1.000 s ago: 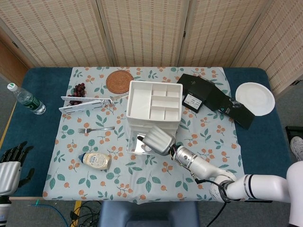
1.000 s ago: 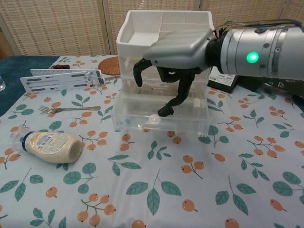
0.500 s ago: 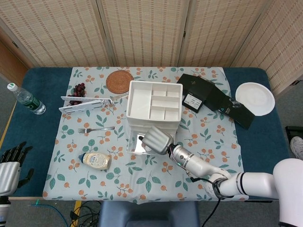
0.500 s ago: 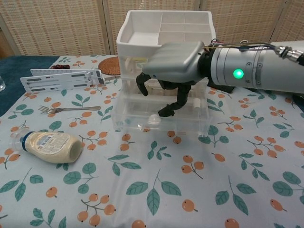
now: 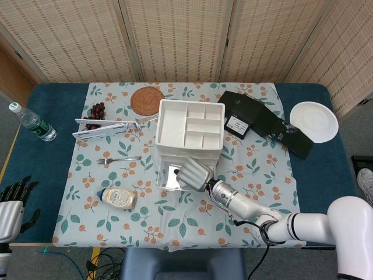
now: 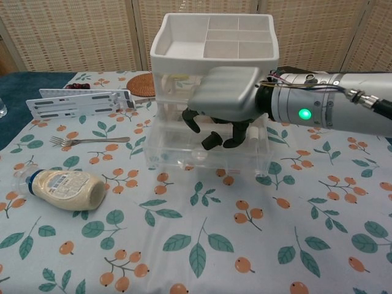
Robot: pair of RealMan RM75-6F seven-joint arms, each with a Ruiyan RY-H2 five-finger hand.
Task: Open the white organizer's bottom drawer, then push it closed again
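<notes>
The white organizer [image 5: 189,123] [image 6: 211,37] stands mid-table on the patterned cloth. Its clear bottom drawer [image 5: 165,178] [image 6: 177,156] is pulled out toward me. My right hand [image 5: 194,173] [image 6: 226,98] hovers low over the open drawer, and its curled fingers [image 6: 212,141] dip inside behind the front wall. I see nothing in its grasp. My left hand [image 5: 11,209] hangs off the table's near left corner, fingers apart and empty; only the head view shows it.
A mayonnaise bottle [image 5: 118,198] [image 6: 61,187] lies left of the drawer, with a fork [image 5: 116,159] [image 6: 89,141] behind it. A white rack [image 5: 108,127], grapes [image 5: 96,111], a woven coaster [image 5: 147,100], a black box [image 5: 262,122], a white plate [image 5: 315,121] and a water bottle [image 5: 32,122] ring the organizer.
My right hand has dropped lower and shifted toward the organizer, its fingers curling tighter inside the drawer. The drawer front has barely moved. The left hand stays put.
</notes>
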